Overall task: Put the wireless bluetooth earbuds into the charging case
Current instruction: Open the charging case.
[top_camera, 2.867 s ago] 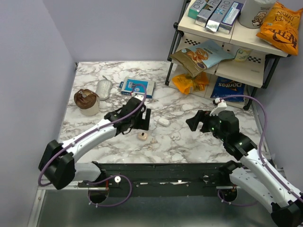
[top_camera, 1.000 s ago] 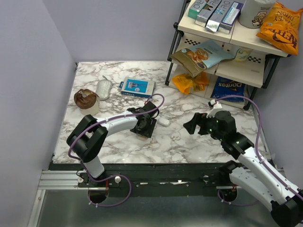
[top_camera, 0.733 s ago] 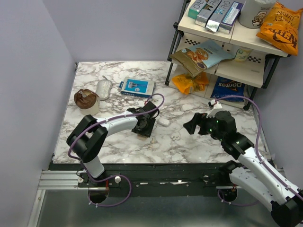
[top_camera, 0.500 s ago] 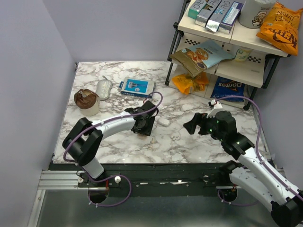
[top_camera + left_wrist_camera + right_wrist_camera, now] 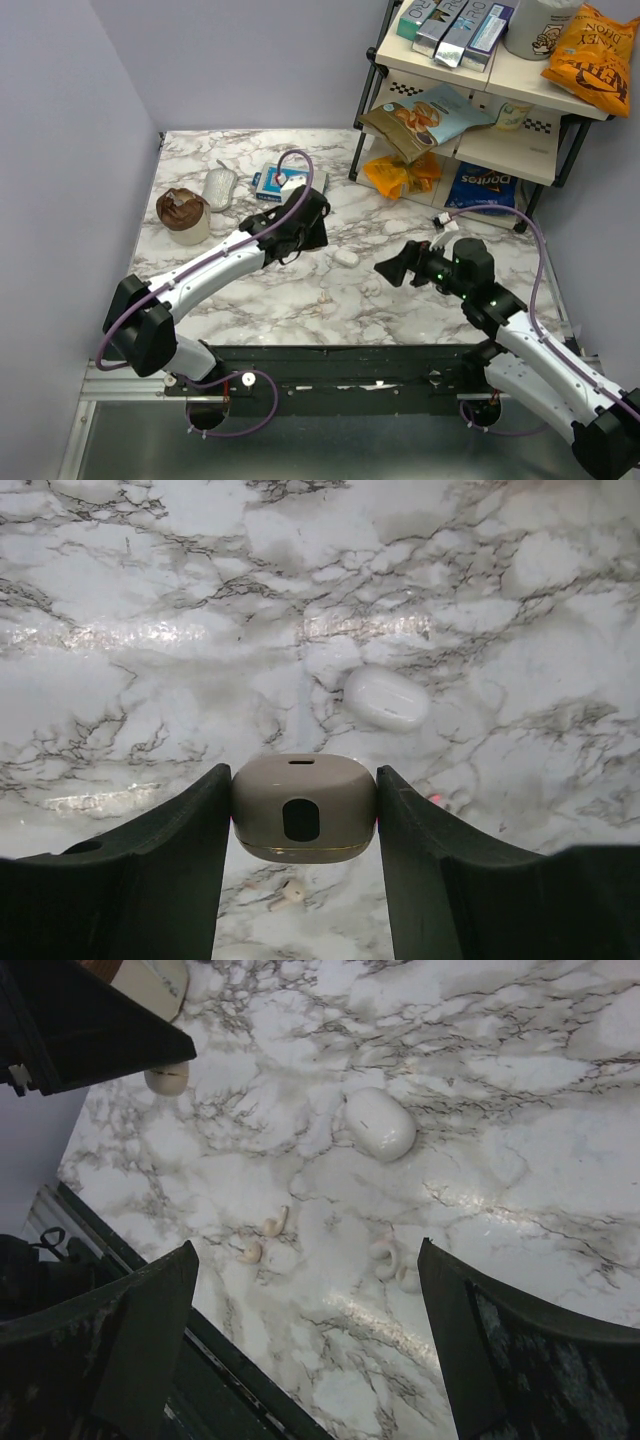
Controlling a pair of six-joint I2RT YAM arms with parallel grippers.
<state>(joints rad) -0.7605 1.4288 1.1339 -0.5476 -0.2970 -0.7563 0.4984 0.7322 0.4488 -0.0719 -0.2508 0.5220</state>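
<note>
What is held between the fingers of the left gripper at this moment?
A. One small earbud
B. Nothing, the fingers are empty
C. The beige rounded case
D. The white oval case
C: in the left wrist view the left gripper has both fingers pressed on the sides of the beige rounded case, while the white oval case lies apart on the marble table.

Bright, even overhead light with soft shadows. Glare streaks the marble table [image 5: 150,630] left of the white oval case [image 5: 387,697].
</note>
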